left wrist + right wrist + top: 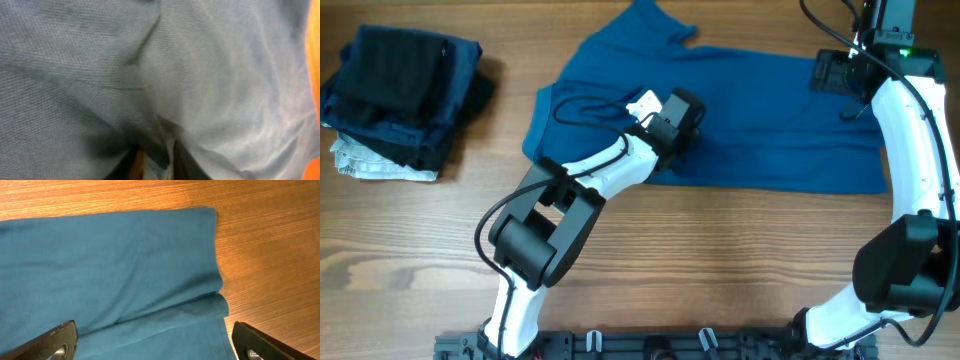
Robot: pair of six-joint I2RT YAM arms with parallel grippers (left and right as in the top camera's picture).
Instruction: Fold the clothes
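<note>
From overhead, we see the left fingers [682, 134] pressed down into the near-left part of the T-shirt [770, 110]. The right fingers [832, 72] hang spread wide over its far-right end. The mid-blue shirt lies flat along the far half of the counter [720, 260], one sleeve pointing toward the far edge. Well apart on the left sits a stack of darker garments [405, 90] on top of a pale patterned cloth [365, 165].

In the left wrist view, cloth [100, 75] fills nearly everything and looks greyish at this close range. A raised crease runs down the middle into the dark left fingers [184, 167] at the bottom edge, which we read as clenched on a pinch of the T-shirt.

In the right wrist view, the right fingers [55, 342] stand released at the bottom corners, with nothing between them. Below them the shirt [125, 265] ends in a straight edge and a corner on bare wood [270, 255]; a shallow fold crosses the fabric near that edge.
</note>
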